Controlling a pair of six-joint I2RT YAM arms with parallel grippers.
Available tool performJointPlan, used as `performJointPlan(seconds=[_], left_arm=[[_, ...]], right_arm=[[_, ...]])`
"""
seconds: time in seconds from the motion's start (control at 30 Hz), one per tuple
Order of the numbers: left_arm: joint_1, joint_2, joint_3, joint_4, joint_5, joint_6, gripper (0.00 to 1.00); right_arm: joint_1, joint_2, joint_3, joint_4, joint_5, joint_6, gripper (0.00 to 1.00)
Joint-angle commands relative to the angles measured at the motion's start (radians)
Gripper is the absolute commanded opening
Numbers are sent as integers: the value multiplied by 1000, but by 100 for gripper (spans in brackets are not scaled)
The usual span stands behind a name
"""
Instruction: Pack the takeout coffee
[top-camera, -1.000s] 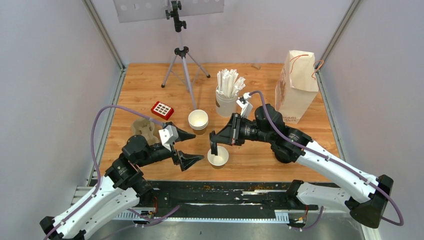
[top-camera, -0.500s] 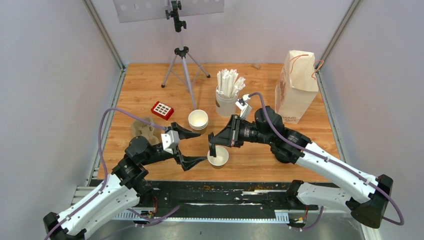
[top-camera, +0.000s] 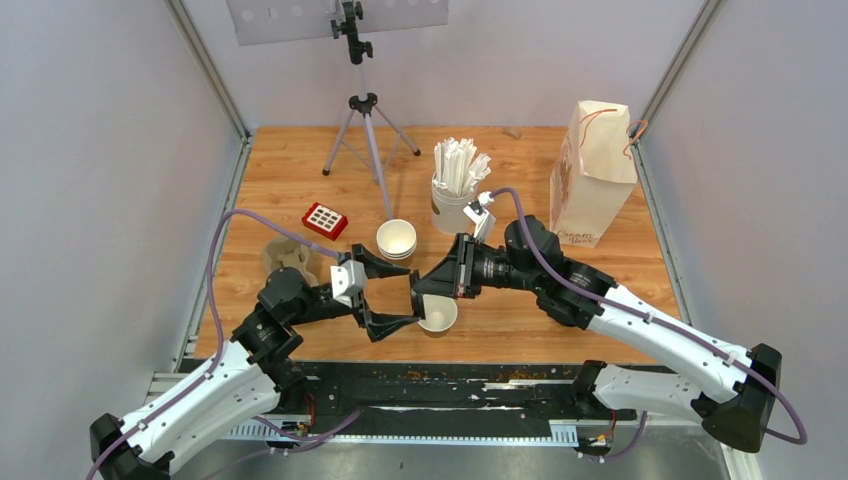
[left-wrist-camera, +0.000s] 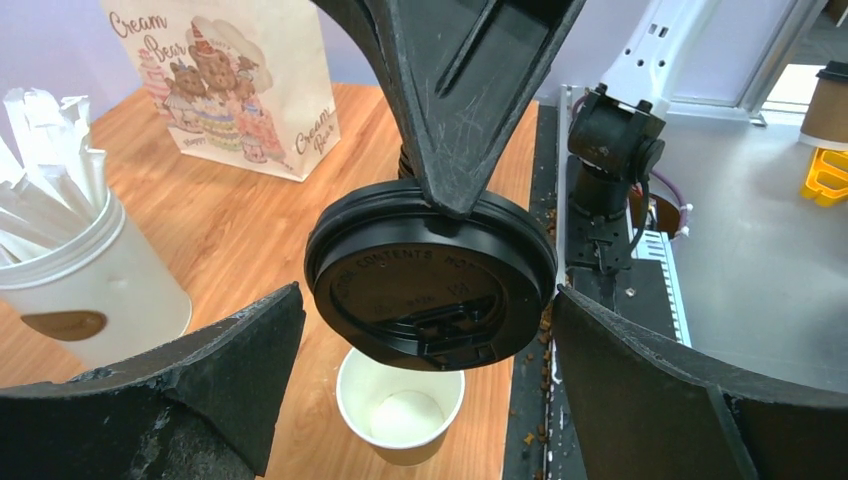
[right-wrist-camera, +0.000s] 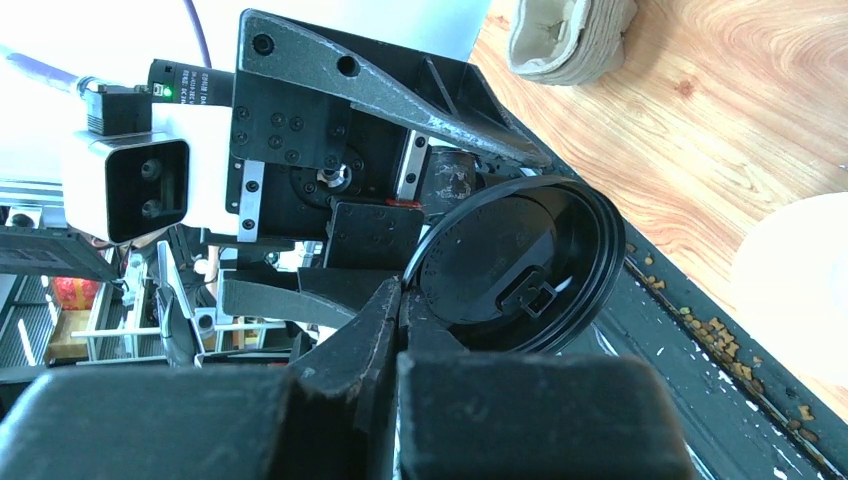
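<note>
Now | cup (left-wrist-camera: 400, 415): brown, white inside | lid (left-wrist-camera: 430, 285): black, round, embossed

In your left wrist view the black lid (left-wrist-camera: 430, 290) blocks part of the open cup (left-wrist-camera: 400, 420) below it, the top edge cuts off the paper bag (left-wrist-camera: 235, 95), and the left edge cuts off the straw cup (left-wrist-camera: 85, 295). From above you get that lid only edge-on as a thin dark sliver, the right hand (top-camera: 418, 298) covers part of the cup, and the left arm (top-camera: 265, 335) with its cable hides part of the cup carrier (top-camera: 285, 255). In your right wrist view the hand's own fingers (right-wrist-camera: 350, 345) hide the lid's near edge, and the cup at the right edge is a washed-out white blur.
</note>
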Motion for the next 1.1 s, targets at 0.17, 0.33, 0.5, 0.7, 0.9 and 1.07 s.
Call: performJointPlan(seconds=[0.17, 0.33, 0.5, 0.7, 0.9, 1.07], left_arm=[[-6, 19, -10, 112, 55, -1, 100], [-6, 19, -11, 117, 54, -2, 92], [-6, 20, 10, 94, 24, -67, 81], [-5, -47, -25, 96, -90, -158, 82], [-6, -45, 96, -217, -284, -149, 83], [-7, 115, 328, -577, -384, -159, 80]], right_arm=[[9, -20, -19, 72, -8, 16, 0], [9, -25, -24, 67, -1, 14, 0], [9, -26, -43, 51, 8, 5, 0], [5, -67, -42, -17, 116, -47, 19], [3, -111, 37, -172, 311, -137, 58], [3, -120, 74, -322, 418, -186, 89]])
